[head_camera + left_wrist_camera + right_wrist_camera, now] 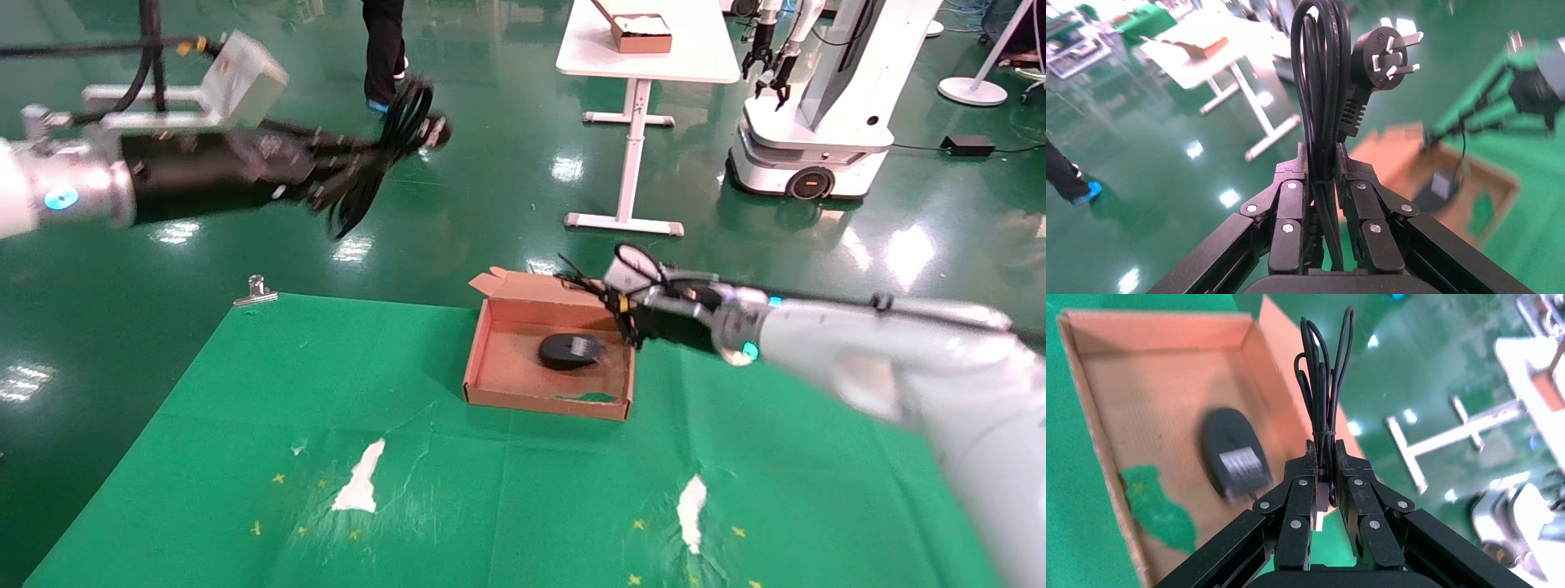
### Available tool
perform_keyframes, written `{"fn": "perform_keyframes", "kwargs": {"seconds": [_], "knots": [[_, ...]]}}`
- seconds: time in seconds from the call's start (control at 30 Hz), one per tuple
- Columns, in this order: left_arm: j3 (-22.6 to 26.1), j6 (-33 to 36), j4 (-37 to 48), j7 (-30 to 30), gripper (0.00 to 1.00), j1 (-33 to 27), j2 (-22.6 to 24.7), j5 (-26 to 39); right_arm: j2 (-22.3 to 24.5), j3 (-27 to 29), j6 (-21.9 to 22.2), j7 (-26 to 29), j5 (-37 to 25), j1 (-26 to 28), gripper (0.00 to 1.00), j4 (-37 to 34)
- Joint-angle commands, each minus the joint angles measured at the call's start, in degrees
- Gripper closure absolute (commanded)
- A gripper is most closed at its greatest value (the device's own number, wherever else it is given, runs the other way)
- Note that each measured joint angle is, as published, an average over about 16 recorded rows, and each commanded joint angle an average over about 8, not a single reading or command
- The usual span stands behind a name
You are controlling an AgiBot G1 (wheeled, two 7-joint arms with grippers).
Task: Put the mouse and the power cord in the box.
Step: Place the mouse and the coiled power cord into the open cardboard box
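Mouse (pixel 571 350) lies in box (pixel 507 392). Right end effector (pixel 625 314) at box's far right edge, clamped on mouse's thin cable bundle (pixel 1324 425); likely must let go. Left end effector (pixel 1321 177) squeezes power cord (pixel 1321 79) high up, well apart from box. Next: bring cord over box.

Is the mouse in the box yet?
Yes: the mouse lies on the box floor, while the right pincer holds its bundled cable above the rim.
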Motion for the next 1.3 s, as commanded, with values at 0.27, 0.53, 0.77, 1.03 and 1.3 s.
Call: {"fn": "perform_keyframes", "kwargs": {"seconds": [0.27, 0.53, 0.77, 1.03, 1.3], "knots": [[3.6, 3.1, -1.7, 3.1, 1.0, 1.4, -0.4, 5.2, -0.5, 1.1, -1.1, -1.0, 2.4, -2.6, 0.0, 0.6], [5.0, -2.9, -2.2, 5.5, 1.0, 5.3, 5.8, 7.1, 1.5, 2.3, -2.1, -4.8, 4.4, -1.9, 0.0, 0.0], [5.8, -12.3, -4.1, 6.5, 1.0, 9.9, 13.4, 7.8, 6.2, 3.0, -2.2, -9.2, 5.2, 1.3, 0.0, -0.7], [11.7, -15.5, -18.2, 5.2, 1.0, 18.2, 15.2, 6.6, 15.7, 3.7, -14.3, -12.2, 6.2, 9.1, 0.0, 1.5], [21.1, -21.2, -27.8, -1.0, 1.0, 18.2, 15.3, 5.1, 24.8, 2.4, -35.9, -8.8, 5.2, 15.2, 0.0, 2.6]]}}
